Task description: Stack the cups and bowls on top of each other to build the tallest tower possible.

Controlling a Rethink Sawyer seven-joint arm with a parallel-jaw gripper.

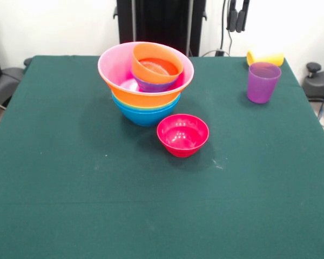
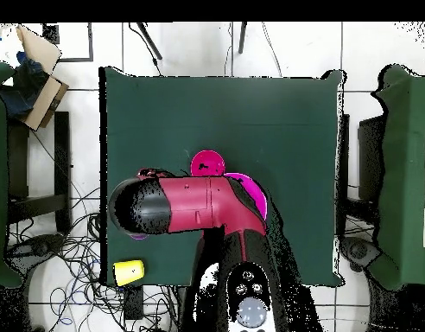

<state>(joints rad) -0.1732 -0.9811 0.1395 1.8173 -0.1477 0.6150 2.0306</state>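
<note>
The tower stands at the table's far middle: a blue bowl at the base, a wide orange bowl and a wide pink bowl above. Inside it a small purple bowl holds a tilted orange-red bowl. A crimson bowl sits alone on the cloth just in front; it also shows in the overhead view. The purple cup stands upright at the far right. The yellow cup lies on its side behind it. My gripper hangs high at the top edge, closed and empty.
The green table cloth covers the whole table. In the overhead view my arm hides most of the tower, leaving only a pink rim. The yellow cup lies near the table corner by the robot's base.
</note>
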